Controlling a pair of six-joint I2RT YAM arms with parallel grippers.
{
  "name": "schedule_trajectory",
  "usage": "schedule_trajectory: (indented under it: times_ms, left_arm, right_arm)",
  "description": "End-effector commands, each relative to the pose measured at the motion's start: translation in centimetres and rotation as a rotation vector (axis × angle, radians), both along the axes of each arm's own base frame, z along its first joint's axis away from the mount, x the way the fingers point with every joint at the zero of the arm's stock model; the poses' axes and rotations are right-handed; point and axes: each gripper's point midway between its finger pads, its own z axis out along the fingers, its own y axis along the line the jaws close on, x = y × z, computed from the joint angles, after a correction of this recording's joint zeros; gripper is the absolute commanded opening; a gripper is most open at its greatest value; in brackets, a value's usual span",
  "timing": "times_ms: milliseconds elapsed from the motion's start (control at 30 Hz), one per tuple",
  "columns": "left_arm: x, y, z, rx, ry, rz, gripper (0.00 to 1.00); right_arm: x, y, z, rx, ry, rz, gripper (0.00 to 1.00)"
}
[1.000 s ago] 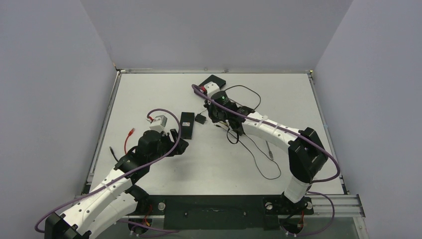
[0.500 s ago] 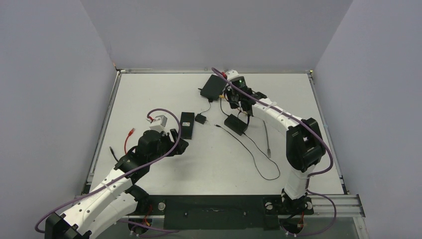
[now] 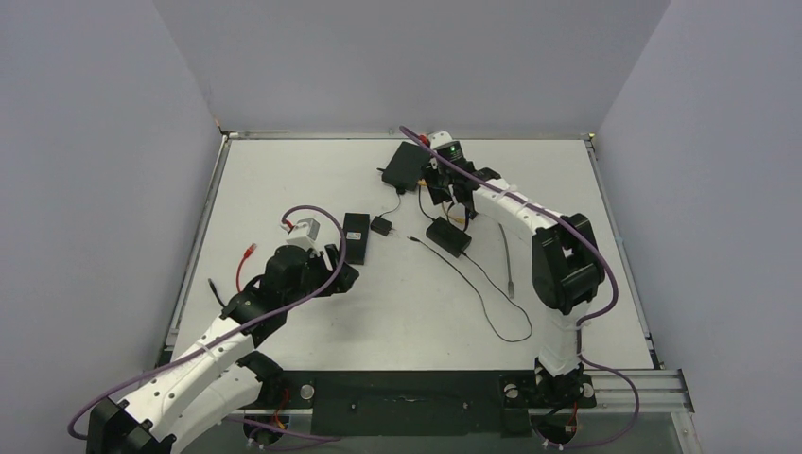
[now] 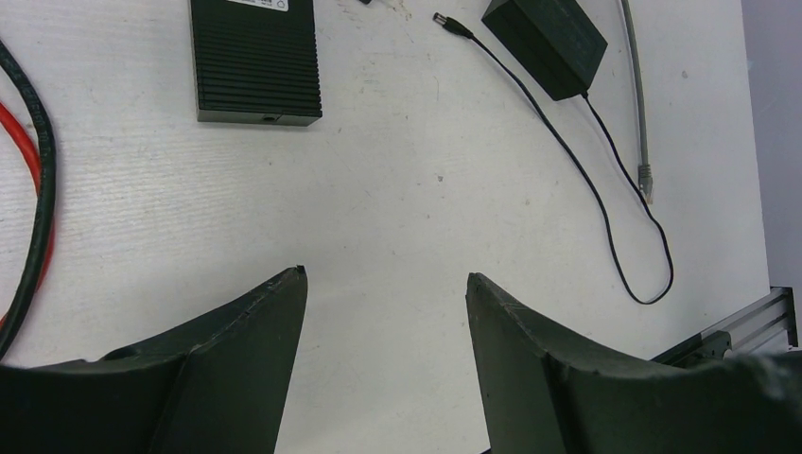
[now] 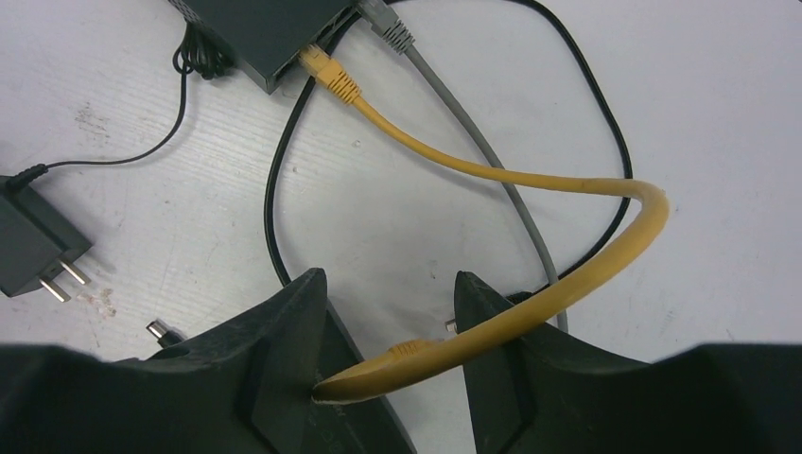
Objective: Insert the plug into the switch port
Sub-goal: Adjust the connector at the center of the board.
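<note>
Got right end effector (image 5: 383,284) at the far side of the surface (image 5: 662,76), jaws spread well wider than the yellow cable (image 5: 530,180) passing through the gap; loose end of that cable lying against the inner face of the left-hand finger, not pinched. Seeing the yellow plug (image 5: 326,71) on the other end seated in the port face of the switch (image 5: 255,28), ahead and slightly left of the fingertips. Just right of it, ahead of the gap, a grey plug (image 5: 390,30) at the switch corner; can't tell whether plugged in or only touching. Off to the left of this end effector: black wall adapter (image 5: 28,248) lying flat, prongs facing the fingers, and a barrel connector (image 5: 161,331) just beside the left finger. Got left end effector (image 4: 383,274) wide apart too, gripping nothing, over bare surface, well apart from the switch. Ahead and left of it a ribbed black box (image 4: 255,57); ahead and right a power brick (image 4: 544,43) with thin black lead (image 4: 605,208); far left, red and black cords (image 4: 43,180).
</note>
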Motion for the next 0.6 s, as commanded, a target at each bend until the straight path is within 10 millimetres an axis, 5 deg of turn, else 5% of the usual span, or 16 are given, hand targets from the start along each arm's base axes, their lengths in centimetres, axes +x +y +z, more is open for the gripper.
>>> schedule_trajectory:
  times_ms: [0, 567]
  left_arm:
    - [1.1, -0.9, 1.8, -0.041, -0.051, -0.014, 0.6]
    - [0.8, -1.1, 1.0, -0.052, -0.039, -0.026, 0.6]
  right_arm:
    - [-0.7, 0.1, 5.1, 0.036, -0.109, 0.0, 0.5]
    - [-9.9, 0.5, 4.7, -0.003, -0.052, 0.076, 0.58]
